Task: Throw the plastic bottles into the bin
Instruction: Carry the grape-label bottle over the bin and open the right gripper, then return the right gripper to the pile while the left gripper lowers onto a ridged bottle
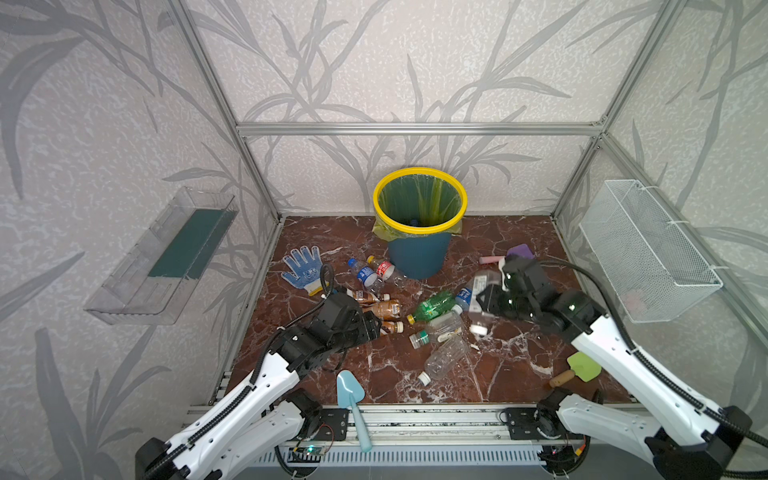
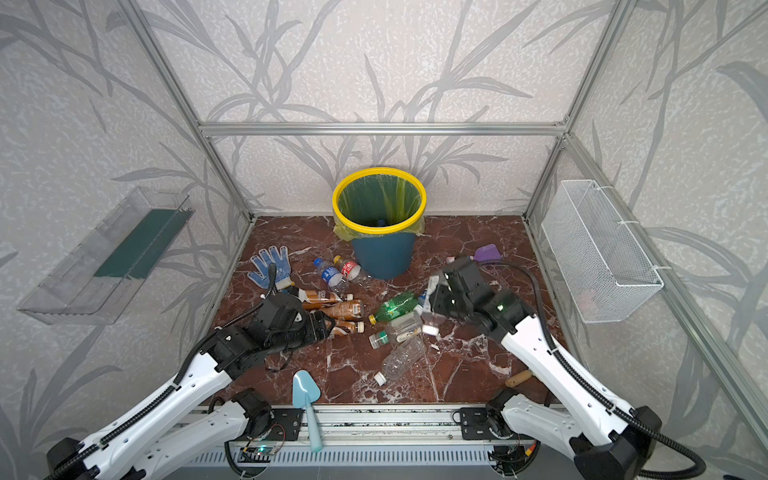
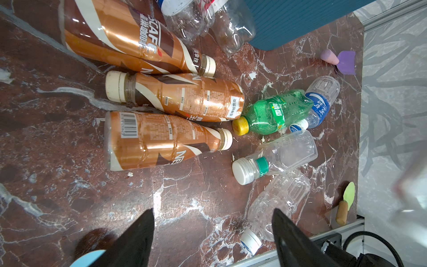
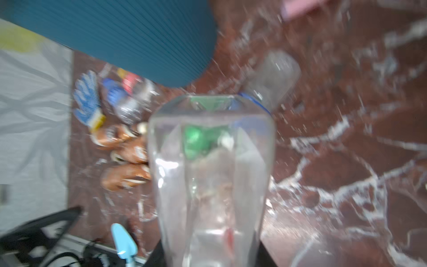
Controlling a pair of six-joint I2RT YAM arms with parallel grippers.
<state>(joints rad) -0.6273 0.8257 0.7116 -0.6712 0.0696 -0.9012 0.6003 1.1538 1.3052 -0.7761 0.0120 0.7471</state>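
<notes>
Clear bottle point(image 4: 211, 175) fills the right wrist view, pinched in the right end effector point(image 1: 487, 300) over the table's right half, cap toward the front edge, base toward the far one. Beyond and left of it, at the middle of the far edge, stands the bin point(image 1: 419, 254), something blue point(image 1: 413, 222) at its bottom; the carry likely needs a lift over its rim. Left end effector point(image 3: 212, 231), jaws spread and empty, hovers just short of three brown bottles point(image 3: 184, 99), a green bottle point(image 1: 432, 306) lying between the arms.

Ten bottles point(image 1: 432, 305), three scoops point(image 1: 351, 390), one glove point(image 1: 301, 268), one bin point(image 1: 419, 253).
</notes>
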